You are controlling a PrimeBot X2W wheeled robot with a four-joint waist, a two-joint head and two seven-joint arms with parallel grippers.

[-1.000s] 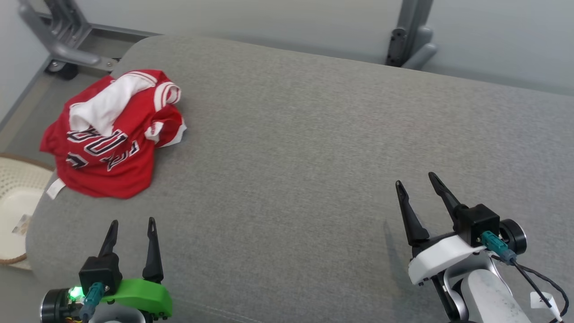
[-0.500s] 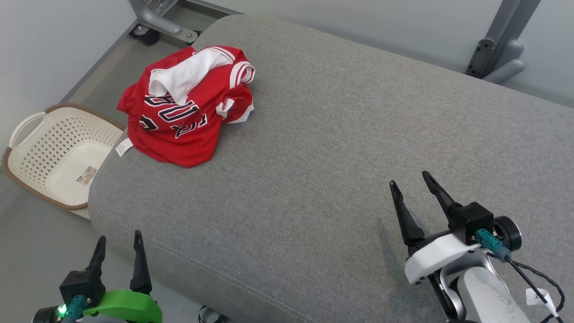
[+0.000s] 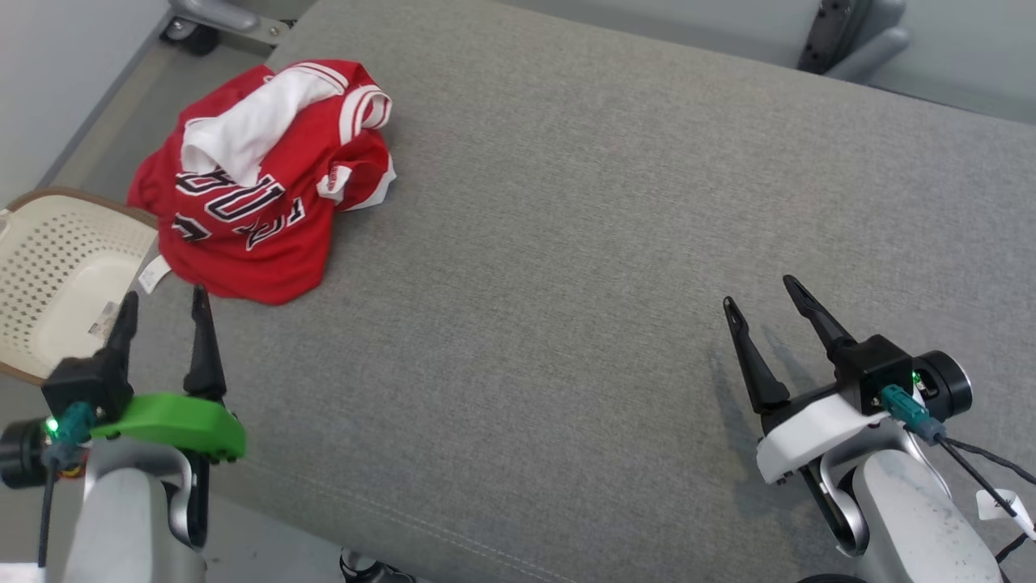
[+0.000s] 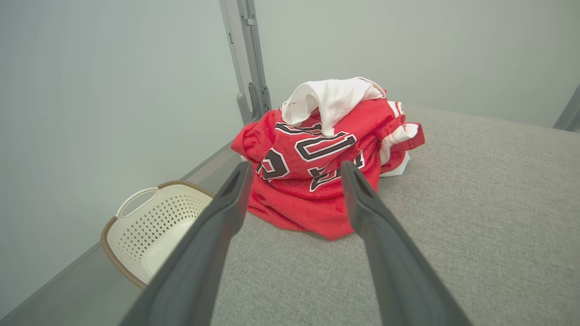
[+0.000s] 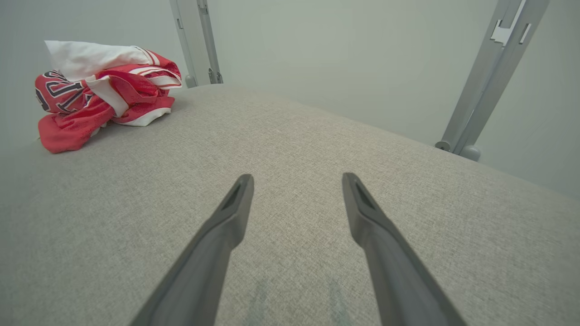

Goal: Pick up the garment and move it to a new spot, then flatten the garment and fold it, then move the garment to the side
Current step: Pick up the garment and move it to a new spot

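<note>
1. Step in hand: the first pick-up, not yet made. The garment lies ungrasped.
2. Left gripper: fingers spread, empty, aimed at the garment's near hem and just short of it.
3. Right gripper: fingers spread, empty, over bare grey cushion, well apart from the garment.
4. Next move: the left gripper should advance and pinch a raised fold.
5. Garment: red jersey in a crumpled heap, white inside turned out on top, dark lettering probably upside down. It sits at the cushion's far-left corner, near the basket.
</note>
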